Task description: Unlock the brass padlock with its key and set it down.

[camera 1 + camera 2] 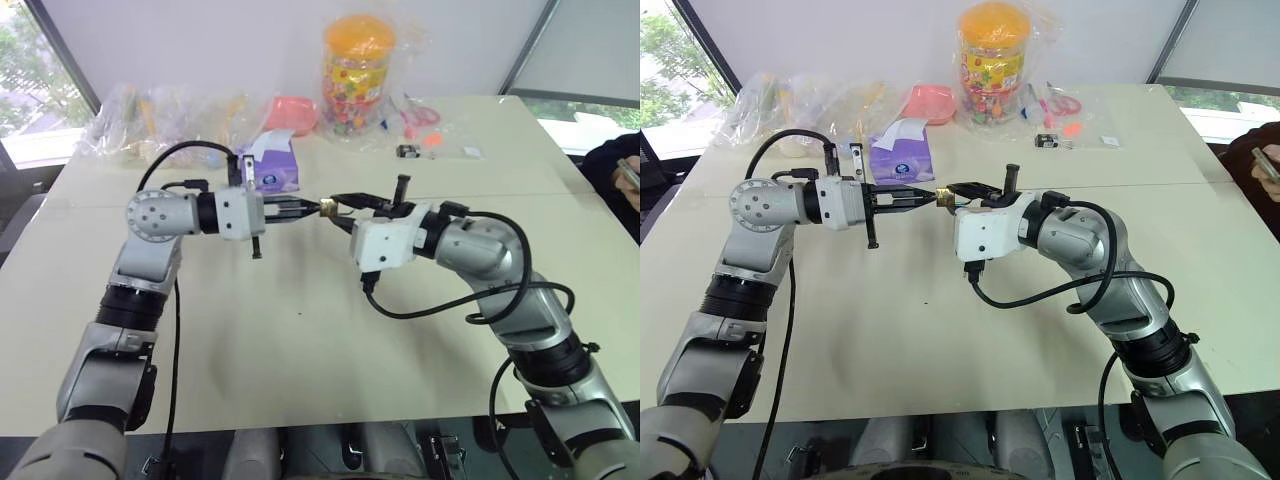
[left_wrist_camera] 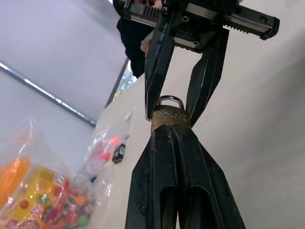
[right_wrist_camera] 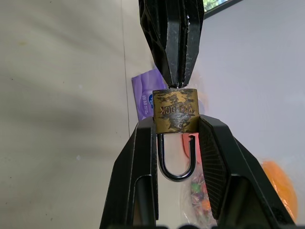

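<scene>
From the left eye view, both arms are raised over the beige table (image 1: 300,340), forearms bent inward so the two grippers meet nose to nose above its middle. The left gripper (image 1: 308,208) points level toward the robot's right, its black fingers pressed together into a narrow tip. The right gripper (image 1: 338,206) reaches forward and to the left to face it. Between the two tips sits the brass padlock (image 1: 327,208), up in the air, well clear of the tabletop.

The right eye view shows the same pose: the padlock (image 1: 943,199) glints at the spot where the tips meet, the left arm bent sharply inward, the right elbow bent. Farther back on the table are a purple tissue pack (image 1: 902,156), a candy jar (image 1: 992,68) wrapped in clear plastic, and a small black object (image 1: 1045,141) beside clear packets.

In the left wrist view, the left fingers (image 2: 164,162) are closed tight, their tip butted against the bottom face of the lock body (image 2: 171,118). The key itself I cannot make out between them. Beyond, the right gripper's two fingers straddle the body, and the silver shackle (image 2: 170,99) arcs between them.

In the right wrist view, the right jaws stand narrowly apart and clamp the brass body (image 3: 175,110) by its two sides. The shackle (image 3: 177,162) hangs toward the camera, one end free of the body.
</scene>
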